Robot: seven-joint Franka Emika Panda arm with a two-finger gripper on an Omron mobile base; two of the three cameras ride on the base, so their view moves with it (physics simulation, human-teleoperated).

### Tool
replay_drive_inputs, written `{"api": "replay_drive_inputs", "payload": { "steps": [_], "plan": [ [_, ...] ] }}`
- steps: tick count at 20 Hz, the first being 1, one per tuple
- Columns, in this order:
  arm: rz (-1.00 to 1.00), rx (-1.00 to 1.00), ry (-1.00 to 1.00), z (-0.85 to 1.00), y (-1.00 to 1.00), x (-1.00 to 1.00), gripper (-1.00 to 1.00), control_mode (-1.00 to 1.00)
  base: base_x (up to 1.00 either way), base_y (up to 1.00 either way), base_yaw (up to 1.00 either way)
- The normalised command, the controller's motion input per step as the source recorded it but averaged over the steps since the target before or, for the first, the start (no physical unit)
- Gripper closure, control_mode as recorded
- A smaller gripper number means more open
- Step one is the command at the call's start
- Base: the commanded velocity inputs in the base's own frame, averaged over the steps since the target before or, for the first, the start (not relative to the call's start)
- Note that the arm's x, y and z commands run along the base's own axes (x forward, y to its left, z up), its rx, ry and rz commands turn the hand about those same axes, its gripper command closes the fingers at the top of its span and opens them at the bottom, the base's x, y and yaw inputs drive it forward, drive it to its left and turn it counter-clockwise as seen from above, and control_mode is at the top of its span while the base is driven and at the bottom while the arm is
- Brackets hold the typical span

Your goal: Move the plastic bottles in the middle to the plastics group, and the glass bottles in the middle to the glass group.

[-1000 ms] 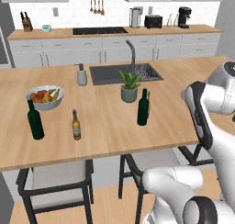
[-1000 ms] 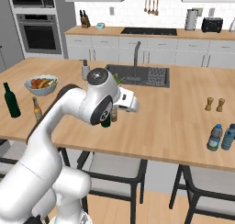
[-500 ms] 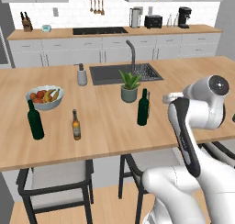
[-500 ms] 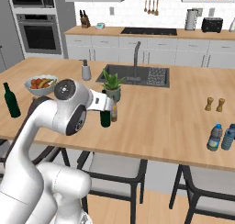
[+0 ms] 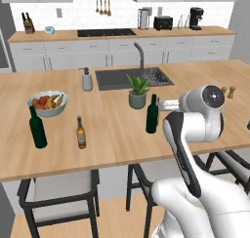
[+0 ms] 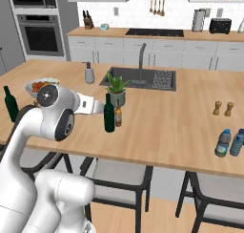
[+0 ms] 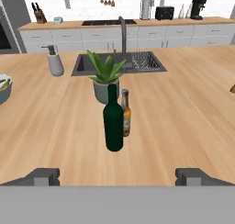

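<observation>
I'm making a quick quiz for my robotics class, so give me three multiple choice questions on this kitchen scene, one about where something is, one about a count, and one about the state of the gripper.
1. Where does the small brown beer bottle in the middle stand?
A. Close behind the tall green wine bottle, in front of the potted plant
B. Inside the sink
C. In the fruit bowl

2. How many blue plastic bottles stand together at the right end of the counter?
A. One
B. Two
C. Four

3. How is the gripper?
A. Shut on the wine bottle
B. Shut on nothing
C. Open, holding nothing

Answers: 1 A, the hand view shows the beer bottle just behind the wine bottle, with the plant beyond. 2 B, the right base view shows a pair. 3 C, the fingertips stand wide apart, short of the bottles.
</observation>
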Motion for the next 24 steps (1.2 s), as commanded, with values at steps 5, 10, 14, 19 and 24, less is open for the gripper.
{"api": "replay_drive_inputs", "payload": {
  "steps": [5,10,14,19,24],
  "plan": [
    [0.02,0.0,0.03,0.0,0.0,0.28,-1.0,-1.0,0.0,0.0,0.0],
    [0.08,0.0,0.0,0.0,0.11,0.39,-1.0,-1.0,0.0,0.0,0.0],
    [0.01,0.0,0.0,0.0,0.06,0.37,-1.0,-1.0,0.0,0.0,0.0],
    [0.0,0.0,0.0,0.0,0.0,0.55,-1.0,-1.0,0.0,0.0,0.0],
    [0.0,0.0,0.0,-0.01,0.0,0.55,-1.0,-1.0,0.0,0.0,0.0]
  ]
}}
